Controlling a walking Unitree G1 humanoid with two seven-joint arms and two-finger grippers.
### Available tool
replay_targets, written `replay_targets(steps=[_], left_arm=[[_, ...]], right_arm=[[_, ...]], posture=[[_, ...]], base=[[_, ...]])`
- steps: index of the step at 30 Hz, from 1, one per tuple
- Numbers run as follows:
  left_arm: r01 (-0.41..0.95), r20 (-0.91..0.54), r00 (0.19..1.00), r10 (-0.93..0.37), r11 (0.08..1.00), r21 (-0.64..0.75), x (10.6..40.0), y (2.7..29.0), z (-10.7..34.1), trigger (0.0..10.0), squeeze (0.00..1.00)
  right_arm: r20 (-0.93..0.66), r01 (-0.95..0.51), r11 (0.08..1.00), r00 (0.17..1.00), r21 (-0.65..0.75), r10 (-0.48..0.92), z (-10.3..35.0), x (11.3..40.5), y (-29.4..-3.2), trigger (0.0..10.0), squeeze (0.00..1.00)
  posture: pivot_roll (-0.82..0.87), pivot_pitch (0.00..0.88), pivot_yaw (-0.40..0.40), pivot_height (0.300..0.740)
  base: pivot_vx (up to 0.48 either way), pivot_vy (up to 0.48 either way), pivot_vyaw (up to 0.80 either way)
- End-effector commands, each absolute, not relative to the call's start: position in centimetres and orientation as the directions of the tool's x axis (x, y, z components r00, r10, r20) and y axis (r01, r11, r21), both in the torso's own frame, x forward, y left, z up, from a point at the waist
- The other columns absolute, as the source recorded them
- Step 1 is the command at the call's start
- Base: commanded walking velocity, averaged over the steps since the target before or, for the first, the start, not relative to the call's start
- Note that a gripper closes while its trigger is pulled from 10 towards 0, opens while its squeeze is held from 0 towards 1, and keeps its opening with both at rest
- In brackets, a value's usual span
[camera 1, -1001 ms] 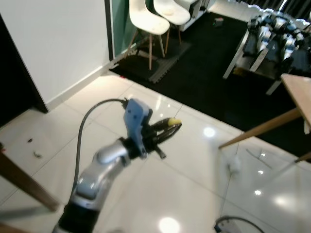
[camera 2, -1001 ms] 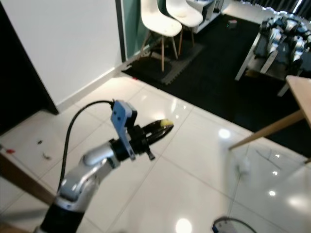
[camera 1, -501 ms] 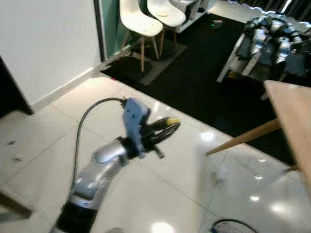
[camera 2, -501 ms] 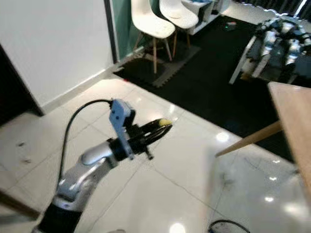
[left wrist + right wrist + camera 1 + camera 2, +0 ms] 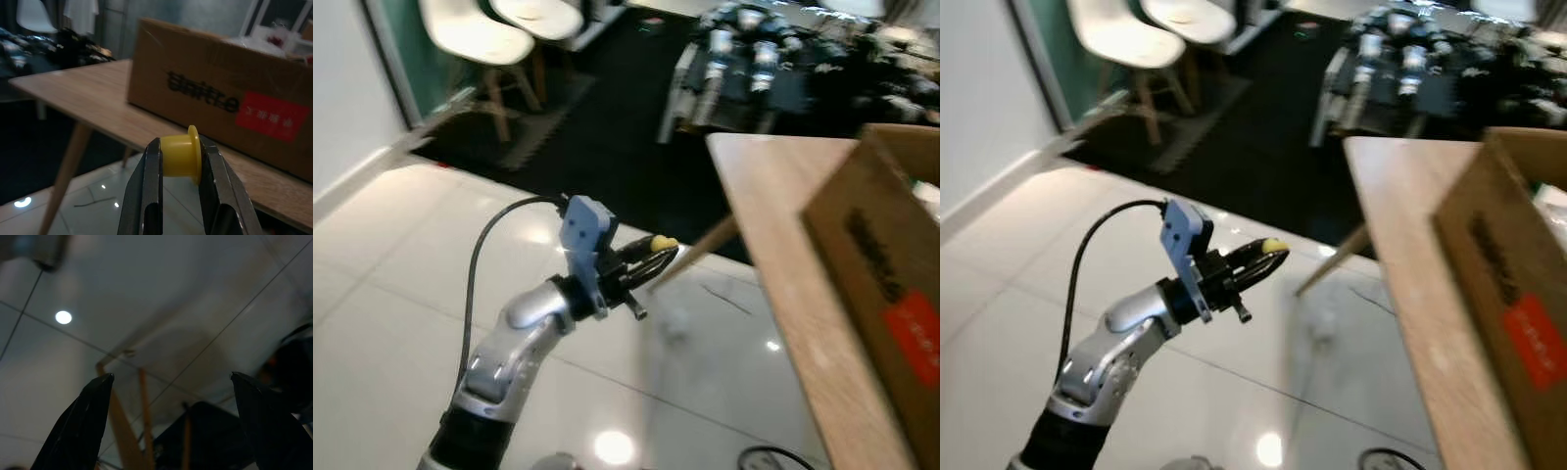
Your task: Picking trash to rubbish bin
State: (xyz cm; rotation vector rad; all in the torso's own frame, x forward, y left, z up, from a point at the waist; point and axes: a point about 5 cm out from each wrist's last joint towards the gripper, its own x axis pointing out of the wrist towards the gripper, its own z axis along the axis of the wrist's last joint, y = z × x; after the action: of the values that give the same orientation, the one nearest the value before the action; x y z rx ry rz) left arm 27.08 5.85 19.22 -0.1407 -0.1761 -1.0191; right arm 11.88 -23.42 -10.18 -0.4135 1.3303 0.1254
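Observation:
My left gripper [image 5: 658, 257] is raised in front of me over the white tiled floor, shut on a small yellow plastic cap [image 5: 180, 155]. The cap [image 5: 663, 243] sits pinched between the two black fingertips, its flange toward one finger. In the left wrist view it is held well above the height of a wooden table [image 5: 88, 93] beyond it. My right gripper [image 5: 171, 421] hangs low with its fingers [image 5: 83, 426] spread wide open, nothing between them, over glossy floor tiles.
A wooden table [image 5: 773, 245] with a slanted leg [image 5: 705, 240] fills the right side, carrying a brown cardboard box [image 5: 891, 264] with a red label. White chairs [image 5: 475, 39] and a dark mat lie far left; cluttered dark equipment [image 5: 754, 69] stands behind the table.
The whole scene has slid left as the camera turned right: the table and cardboard box came into view, chairs moved to the far left. My left gripper keeps the yellow cap.

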Motion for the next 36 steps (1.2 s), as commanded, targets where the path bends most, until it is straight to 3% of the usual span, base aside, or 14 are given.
replay_targets(steps=[1,17,25,31,36], left_arm=[[0.859,0.21,0.508,-0.835,0.511,-0.044,26.9,6.0,19.2,10.0,0.0],[0.878,0.233,0.468,-0.852,0.478,-0.017,26.7,6.7,19.8,10.0,0.0],[0.854,0.344,0.474,-0.811,0.518,0.043,27.7,9.5,22.9,10.0,0.0],[0.844,0.384,0.473,-0.793,0.533,0.063,28.2,10.0,24.1,10.0,0.0],[0.861,0.462,0.415,-0.783,0.502,0.077,28.4,10.1,26.3,10.0,0.0]], right_arm=[[-0.96,-0.299,0.922,0.206,-0.246,-0.19,-10.0,10.7,-25.5,10.0,0.0],[-0.97,-0.312,0.929,0.2,-0.199,-0.14,-10.2,11.3,-24.0,10.0,0.0],[-0.967,-0.32,0.916,0.162,-0.241,-0.198,-10.0,10.6,-25.4,10.0,0.0],[-0.965,-0.311,0.916,0.152,-0.252,-0.214,-9.9,10.2,-26.0,10.0,0.0],[-0.964,-0.292,0.921,0.129,-0.259,-0.231,-10.0,9.1,-26.5,10.0,0.0]], posture=[[0.14,0.132,-0.06,0.74],[0.14,0.139,-0.056,0.74],[0.13,0.133,-0.052,0.74],[0.12,0.131,-0.052,0.74],[0.11,0.127,-0.053,0.74]], base=[[0.0,0.0,-0.79],[0.0,0.0,-0.79],[0.0,0.0,-0.79],[0.0,0.0,-0.79],[0.0,0.0,-0.79]])
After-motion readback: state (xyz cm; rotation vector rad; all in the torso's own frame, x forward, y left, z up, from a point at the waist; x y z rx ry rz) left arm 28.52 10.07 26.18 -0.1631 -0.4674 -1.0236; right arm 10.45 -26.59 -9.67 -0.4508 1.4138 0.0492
